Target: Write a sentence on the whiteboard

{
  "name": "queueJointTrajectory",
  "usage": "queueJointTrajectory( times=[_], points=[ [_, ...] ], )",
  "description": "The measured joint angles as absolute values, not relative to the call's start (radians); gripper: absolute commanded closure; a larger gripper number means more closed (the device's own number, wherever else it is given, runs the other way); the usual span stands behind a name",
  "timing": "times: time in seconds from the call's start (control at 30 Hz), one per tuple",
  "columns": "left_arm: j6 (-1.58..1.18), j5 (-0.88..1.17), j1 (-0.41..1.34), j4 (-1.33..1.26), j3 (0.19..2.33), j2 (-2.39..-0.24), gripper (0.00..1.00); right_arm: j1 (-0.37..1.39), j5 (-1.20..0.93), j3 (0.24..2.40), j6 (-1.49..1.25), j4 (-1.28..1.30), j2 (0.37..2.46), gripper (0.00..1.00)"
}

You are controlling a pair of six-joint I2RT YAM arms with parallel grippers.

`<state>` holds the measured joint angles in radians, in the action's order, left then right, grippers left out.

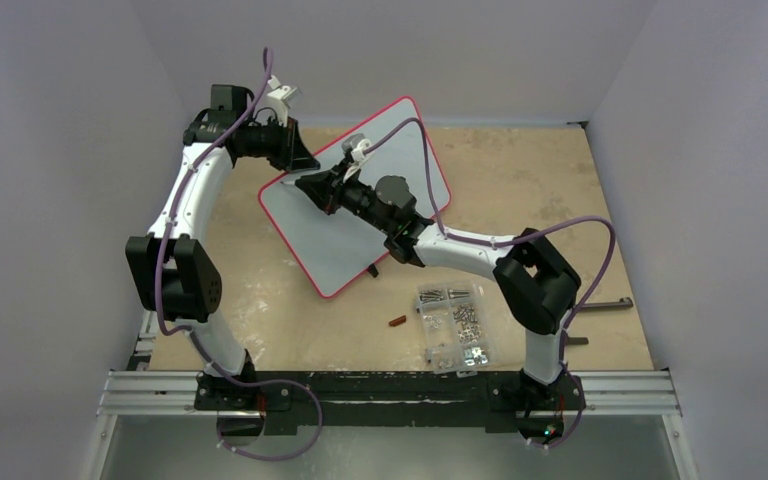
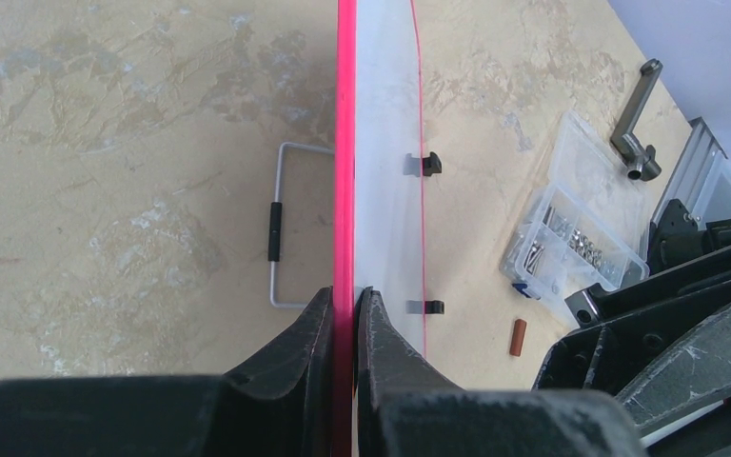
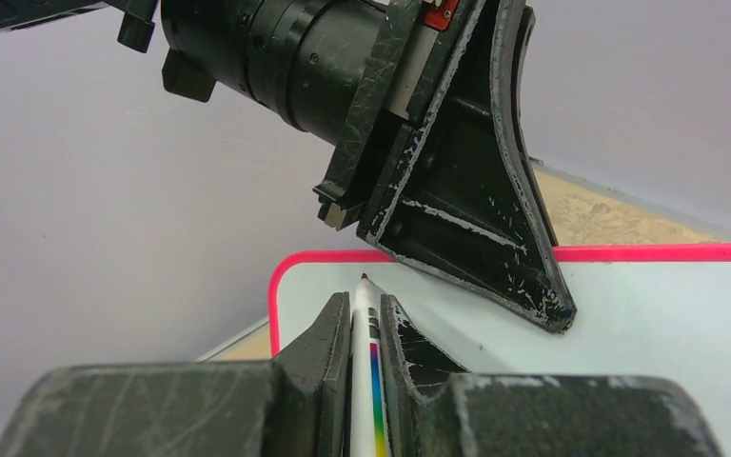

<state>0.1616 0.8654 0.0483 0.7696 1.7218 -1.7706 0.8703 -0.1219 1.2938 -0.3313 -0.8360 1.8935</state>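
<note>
The whiteboard is a flat, smooth white sheet with a thin red-pink rim and rounded corners. It is held tilted above the middle of the sandy, mottled counter. The left tool has its 2 black, scratched fingers pressed onto the rim, 1 on each side. Along 1 edge of the board I count 2 small black clip feet. On the other side, 1 bent wire stand with a black sleeve reaches out from the rim.

The right tool pinches 1 marker, a white barrel with a rainbow stripe and a dark tip. It is aimed at the board near 1 rounded corner; if the tip touches, I cannot tell.

On the counter lie 1 clear plastic screw box, 1 small brown cylinder near it, and 1 grey metal handle.
</note>
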Motion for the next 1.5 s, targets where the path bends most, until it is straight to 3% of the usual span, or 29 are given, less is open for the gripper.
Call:
queueJointTrajectory(
  times=[0.5,0.8,1.2,1.5],
  points=[
    [0.169,0.856,0.049,0.771,1.722,-1.771,1.00,0.879,-0.122,1.117,-0.364,-0.897,1.848,1.00],
    [0.169,0.855,0.059,0.772,1.721,-1.763,1.00,0.884,-0.126,1.070,-0.368,-0.791,1.777,1.00],
    [0.194,0.851,0.075,0.810,1.744,-1.756,1.00,0.884,-0.177,1.179,-0.259,-0.511,1.560,1.00],
    [0.205,0.846,0.077,0.822,1.744,-1.747,1.00,0.883,-0.178,1.089,-0.140,-0.449,1.260,1.00]
  ],
)
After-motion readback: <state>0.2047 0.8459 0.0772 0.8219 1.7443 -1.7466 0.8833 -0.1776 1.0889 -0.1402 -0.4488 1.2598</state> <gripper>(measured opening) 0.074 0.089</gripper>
